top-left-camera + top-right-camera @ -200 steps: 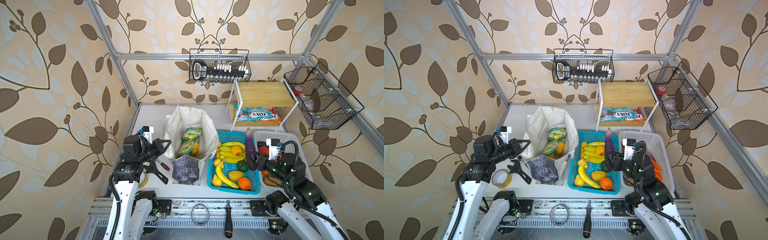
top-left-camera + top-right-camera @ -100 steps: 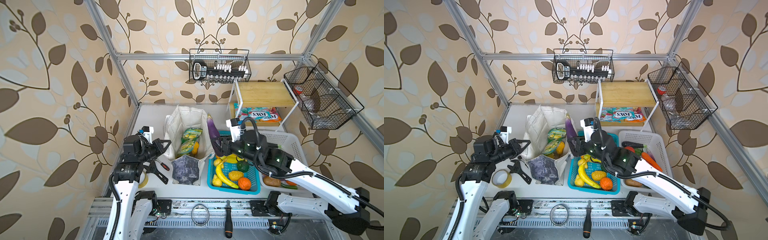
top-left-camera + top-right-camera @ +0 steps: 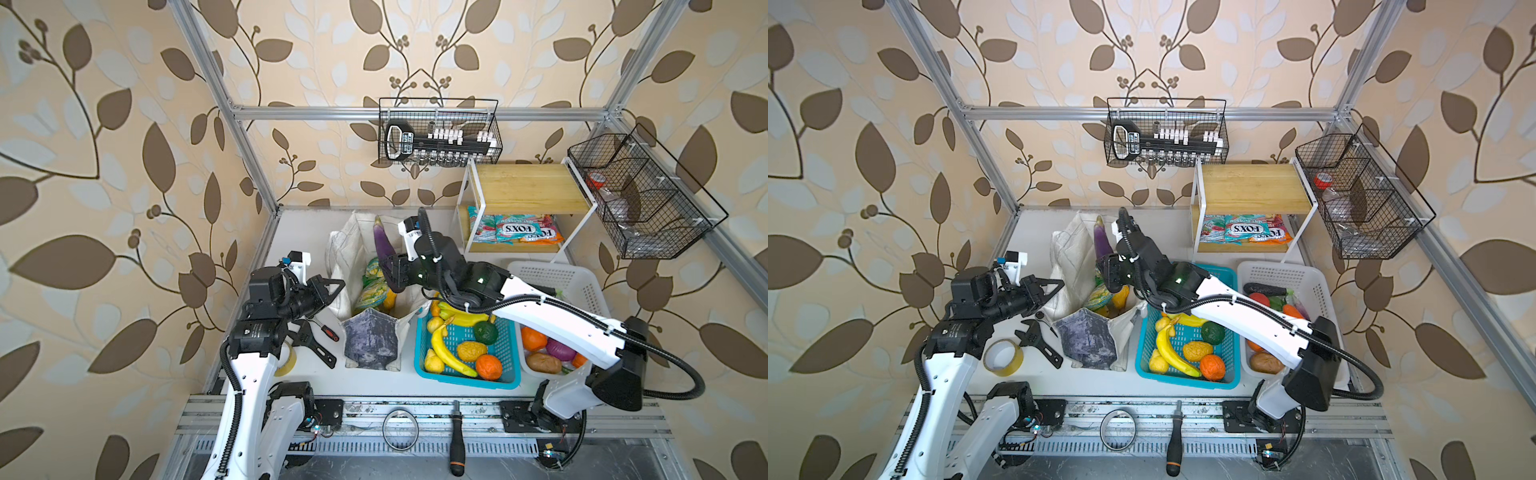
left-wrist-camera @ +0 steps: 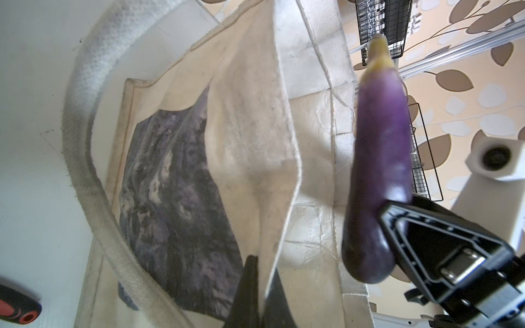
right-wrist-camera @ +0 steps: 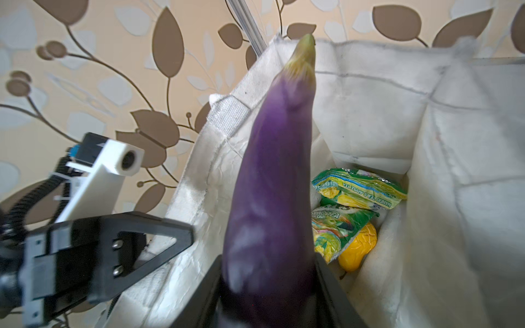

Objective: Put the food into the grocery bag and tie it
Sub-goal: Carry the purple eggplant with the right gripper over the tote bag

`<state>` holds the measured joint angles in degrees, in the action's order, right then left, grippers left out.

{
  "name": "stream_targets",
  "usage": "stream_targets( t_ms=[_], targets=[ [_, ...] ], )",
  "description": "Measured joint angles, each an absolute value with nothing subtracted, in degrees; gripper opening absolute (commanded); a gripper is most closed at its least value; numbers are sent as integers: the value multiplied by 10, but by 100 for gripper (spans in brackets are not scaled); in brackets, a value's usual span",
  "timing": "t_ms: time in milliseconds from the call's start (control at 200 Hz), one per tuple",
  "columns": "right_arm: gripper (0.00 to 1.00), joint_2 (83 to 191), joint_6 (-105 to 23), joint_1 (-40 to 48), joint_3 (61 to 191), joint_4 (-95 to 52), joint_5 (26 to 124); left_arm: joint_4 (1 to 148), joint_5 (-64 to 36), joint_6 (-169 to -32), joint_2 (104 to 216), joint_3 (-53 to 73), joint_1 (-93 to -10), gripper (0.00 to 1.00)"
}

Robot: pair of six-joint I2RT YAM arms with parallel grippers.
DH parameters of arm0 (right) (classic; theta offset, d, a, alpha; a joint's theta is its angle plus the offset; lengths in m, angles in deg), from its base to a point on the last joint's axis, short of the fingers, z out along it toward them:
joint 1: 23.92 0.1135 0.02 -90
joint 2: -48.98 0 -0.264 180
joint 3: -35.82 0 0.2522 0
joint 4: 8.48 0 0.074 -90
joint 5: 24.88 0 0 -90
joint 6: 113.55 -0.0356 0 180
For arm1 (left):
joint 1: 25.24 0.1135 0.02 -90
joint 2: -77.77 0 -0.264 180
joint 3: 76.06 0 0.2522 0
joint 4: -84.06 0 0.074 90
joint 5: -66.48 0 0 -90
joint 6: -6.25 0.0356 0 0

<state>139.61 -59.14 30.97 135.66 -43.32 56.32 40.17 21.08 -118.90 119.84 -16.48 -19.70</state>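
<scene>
Two sets of jaws tend the grocery bag (image 3: 347,266) on the counter (image 3: 374,386) left of the blue basket (image 3: 465,380): left jaws clenched on its left rim, right jaws grasping a purple eggplant (image 3: 383,245) over the mouth, best lowered well inside before release.

- Left arm (image 3: 249,386): lower left in both top views, upright from base, wrist bent toward frame centre.
- Left gripper (image 3: 332,289): jaws closed, pinching cloth edge of grocery bag (image 4: 255,142); pinch seen in left wrist view.
- Right arm (image 3: 552,322): stretched diagonally from lower right toward upper centre.
- Right gripper (image 3: 390,276): jaws partly apart, clamped on thick end of purple eggplant (image 5: 272,184); its tip points toward top of frame.
</scene>
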Motion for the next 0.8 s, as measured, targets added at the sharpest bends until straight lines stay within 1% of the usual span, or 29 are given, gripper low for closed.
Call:
stream_targets(
  t_ms=[100,240,390,470,710,800],
  targets=[
    [27,1452,-584,313,1392,-461,563,401,211,-1189,1200,-162,-197,0],
    [27,1507,-576,324,1418,-496,545,401,210,-1191,1202,-158,-197,0],
    [26,1531,-567,335,1425,-525,524,387,210,-1192,1206,-144,-197,0],
    [29,1539,-565,333,1426,-528,522,385,210,-1193,1206,-142,-197,0],
    [29,1561,-565,322,1419,-508,519,386,210,-1193,1213,-142,-197,0],
    [32,1585,-565,321,1421,-499,521,388,212,-1193,1218,-142,-197,0]
  ],
)
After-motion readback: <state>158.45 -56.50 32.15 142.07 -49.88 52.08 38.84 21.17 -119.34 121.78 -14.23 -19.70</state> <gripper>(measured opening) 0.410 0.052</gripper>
